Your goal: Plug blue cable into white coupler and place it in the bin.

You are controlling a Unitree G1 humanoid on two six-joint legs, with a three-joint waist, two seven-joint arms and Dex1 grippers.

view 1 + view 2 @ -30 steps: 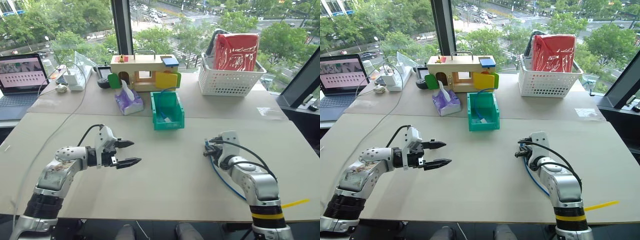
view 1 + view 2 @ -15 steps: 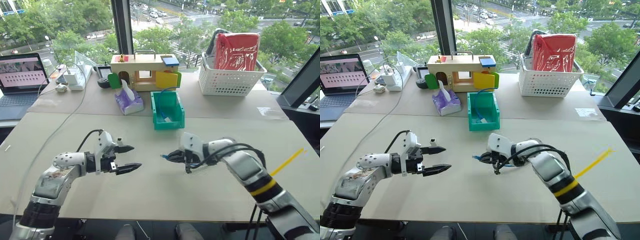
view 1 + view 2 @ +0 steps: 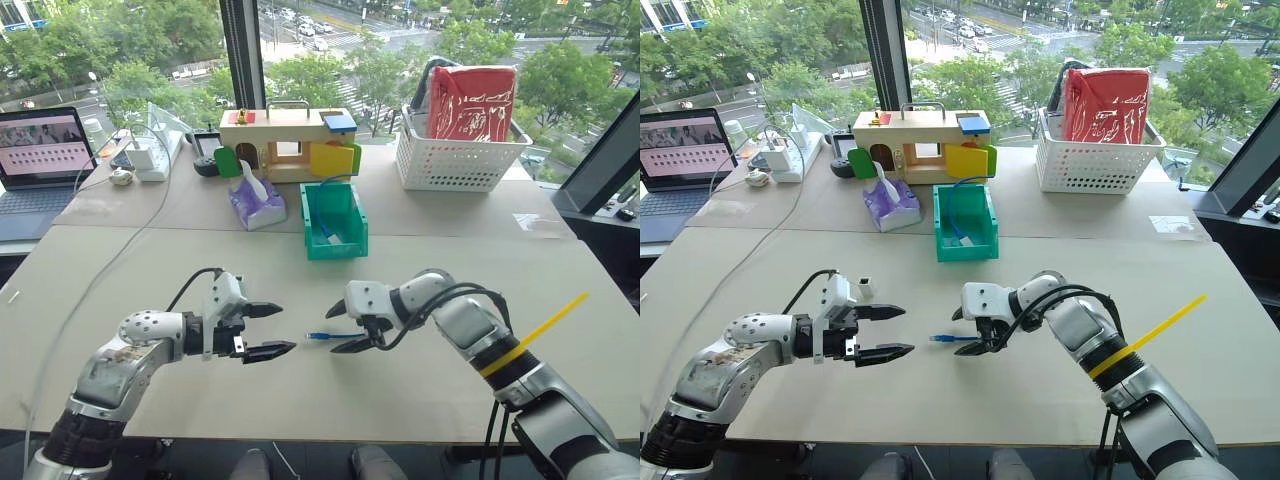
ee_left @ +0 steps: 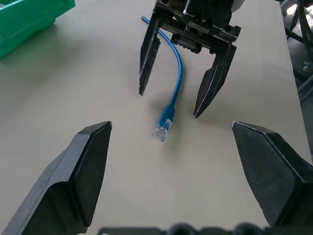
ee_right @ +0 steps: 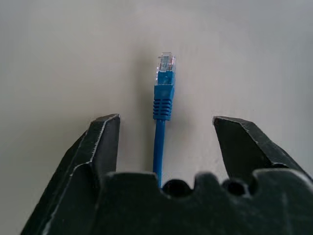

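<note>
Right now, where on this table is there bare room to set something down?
Bare: the table right of the right gripper, and its near middle. Crowded: between the grippers, where the blue cable lies by the right gripper, and the back row around the bin.

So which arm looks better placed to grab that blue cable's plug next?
Probably the right: its open pincer already straddles the blue cable. The left pincer, also open, faces the plug from a short gap.

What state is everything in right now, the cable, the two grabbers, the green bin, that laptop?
Blue cable: lying loose on the table, unplugged.
Right gripper: jaws open around the cable, not clamping it.
Left gripper: jaws open, empty.
Bin: upright, another blue cable inside.
Laptop: open, screen lit.
</note>
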